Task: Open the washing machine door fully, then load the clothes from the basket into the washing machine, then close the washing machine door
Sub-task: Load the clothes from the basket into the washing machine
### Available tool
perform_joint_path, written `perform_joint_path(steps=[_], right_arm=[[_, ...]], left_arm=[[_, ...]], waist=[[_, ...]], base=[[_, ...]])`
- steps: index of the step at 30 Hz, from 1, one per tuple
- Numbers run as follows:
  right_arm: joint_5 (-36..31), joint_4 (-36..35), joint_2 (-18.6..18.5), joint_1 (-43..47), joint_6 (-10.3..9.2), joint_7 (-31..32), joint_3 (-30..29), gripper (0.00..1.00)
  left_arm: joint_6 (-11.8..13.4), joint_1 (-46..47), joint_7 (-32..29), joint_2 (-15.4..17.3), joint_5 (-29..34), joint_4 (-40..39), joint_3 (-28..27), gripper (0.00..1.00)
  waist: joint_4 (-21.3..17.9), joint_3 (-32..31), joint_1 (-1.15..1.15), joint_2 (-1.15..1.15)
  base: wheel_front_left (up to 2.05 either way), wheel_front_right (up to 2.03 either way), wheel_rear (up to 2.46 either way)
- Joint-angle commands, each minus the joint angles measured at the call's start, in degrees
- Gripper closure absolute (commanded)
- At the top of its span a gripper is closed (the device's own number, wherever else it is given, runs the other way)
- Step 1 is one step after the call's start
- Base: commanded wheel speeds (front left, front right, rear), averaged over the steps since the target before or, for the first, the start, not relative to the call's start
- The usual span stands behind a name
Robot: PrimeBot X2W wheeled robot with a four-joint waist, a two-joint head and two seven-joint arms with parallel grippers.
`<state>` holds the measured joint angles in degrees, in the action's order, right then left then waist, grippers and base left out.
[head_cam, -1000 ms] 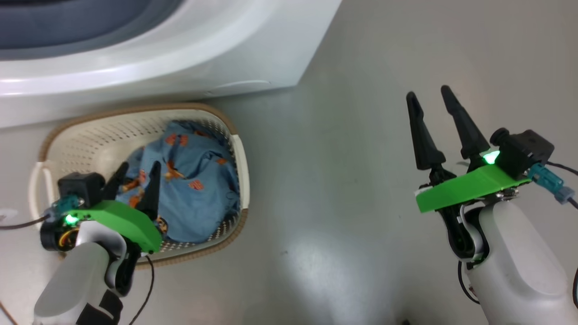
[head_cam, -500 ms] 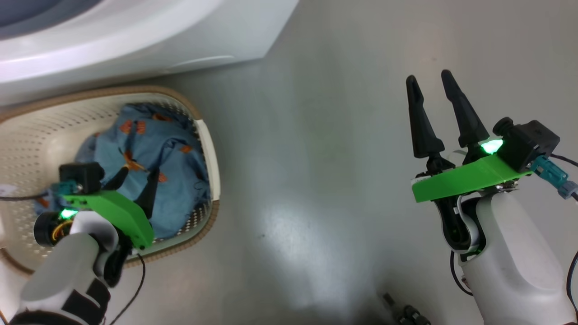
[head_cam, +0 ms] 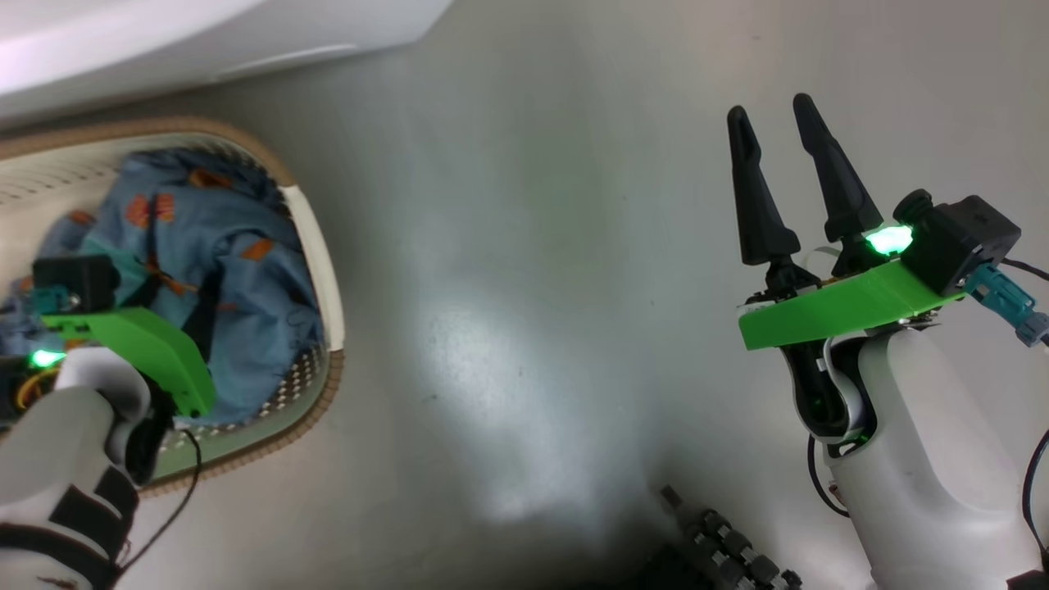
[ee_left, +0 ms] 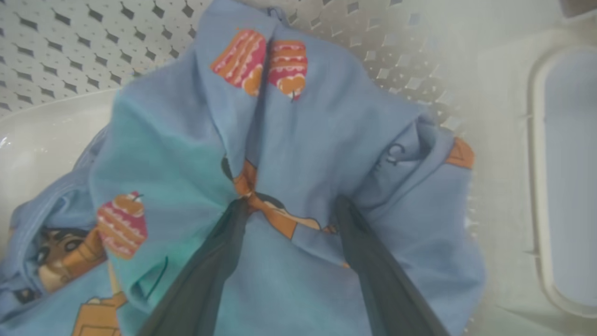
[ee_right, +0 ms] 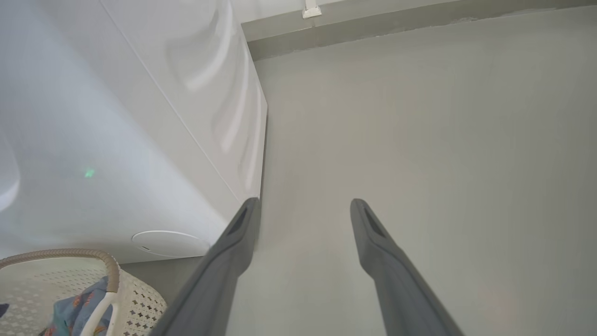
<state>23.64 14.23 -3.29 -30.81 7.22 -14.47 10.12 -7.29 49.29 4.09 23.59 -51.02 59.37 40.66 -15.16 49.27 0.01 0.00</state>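
Blue printed clothes (ee_left: 298,140) lie in the basket (head_cam: 315,246); left pincer (ee_left: 291,205) spread wide, both tips just above the fabric. Well apart, right pincer (head_cam: 769,105) hangs spread, empty, above the floor (head_cam: 508,287).

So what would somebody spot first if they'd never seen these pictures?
Probably the blue clothes with cake and bear prints, heaped in the cream basket at the left, with the left hand holding its open dark fingers just over them. Next, the right hand, open over the grey floor with its vivid green bracket, and the big white washing machine next to the basket.
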Motion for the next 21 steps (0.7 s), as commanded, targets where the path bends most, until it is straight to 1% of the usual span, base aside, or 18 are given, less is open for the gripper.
perform_joint_path(steps=[1,5,13,14,15,16,17,21], right_arm=[[-0.16,-1.47,0.37,1.01,0.26,-0.53,1.12,0.00],[0.86,-1.85,0.39,0.74,0.26,-0.53,1.72,0.00],[1.56,-2.25,0.40,0.59,0.26,-0.53,2.25,0.00],[1.58,-2.27,0.40,0.60,0.26,-0.53,2.23,0.00],[1.61,-2.29,0.40,0.61,0.26,-0.53,2.21,0.00],[1.63,-2.29,0.40,0.63,0.26,-0.53,2.19,0.00],[1.63,-2.28,0.40,0.67,0.26,-0.53,2.16,0.00],[1.72,-1.97,0.41,0.72,0.26,-0.53,1.97,0.00]], left_arm=[[-0.19,0.58,-0.04,2.43,-0.68,0.44,-0.56,0.00],[-0.19,2.69,-0.96,3.19,-1.23,2.38,0.71,0.00],[-0.20,5.66,-1.70,3.10,-1.91,7.06,1.82,0.00],[-0.20,5.89,-1.57,2.97,-1.98,7.54,1.93,0.15],[-0.20,6.06,-1.43,2.85,-2.12,7.93,2.01,0.54],[-0.20,6.19,-1.29,2.74,-2.26,8.25,2.11,0.78],[-0.20,6.27,-1.18,2.63,-2.38,8.51,2.23,1.00],[-0.20,6.17,-0.39,2.32,-3.01,8.96,3.06,1.00]], waist=[[-1.47,2.09,0.00,0.00],[-2.15,3.68,0.00,0.00],[-3.10,5.03,0.00,0.00],[-3.17,5.07,0.00,0.00],[-3.23,5.06,0.00,0.00],[-3.26,5.03,0.00,0.00],[-3.26,4.96,0.00,0.00],[-2.91,3.90,0.00,0.00]], base=[[0.00,0.00,0.00],[0.00,0.00,0.00],[0.00,0.00,0.00],[0.00,0.00,0.00],[0.00,0.00,0.00],[0.00,0.00,0.00],[0.00,0.00,0.00],[0.00,0.00,0.00]])
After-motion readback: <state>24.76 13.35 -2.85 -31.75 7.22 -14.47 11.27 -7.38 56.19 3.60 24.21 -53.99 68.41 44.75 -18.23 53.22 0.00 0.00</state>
